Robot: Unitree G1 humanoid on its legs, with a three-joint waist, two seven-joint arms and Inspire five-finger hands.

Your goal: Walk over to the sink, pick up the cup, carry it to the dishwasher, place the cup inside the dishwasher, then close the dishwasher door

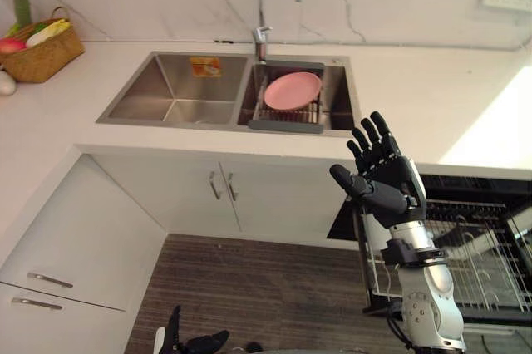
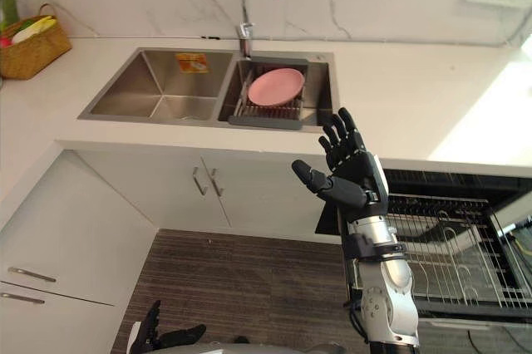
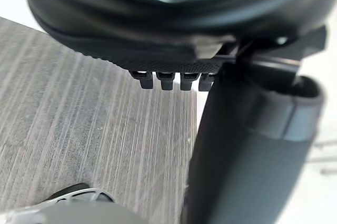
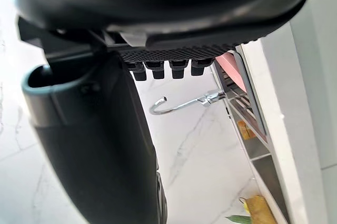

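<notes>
Right hand point(image 2: 353, 173) raised, dark fingers straight, spread, empty, before white worktop point(image 2: 399, 96) edge. Double stainless steel sink point(image 2: 158, 92) holds round pink plate point(image 2: 276, 86) on grey wire rack point(image 2: 264, 119). Open dishwasher's wire basket point(image 2: 457, 246) just beside that hand. Left hand point(image 1: 179, 337) low, relaxed, over wood-grain floor point(image 2: 249, 287).

We can read no words or numbers here. The one label we find is a yellow-orange sticker point(image 1: 205, 66) on the back wall of the left basin of the sink point(image 1: 166, 124); its print is too small to make out.
</notes>
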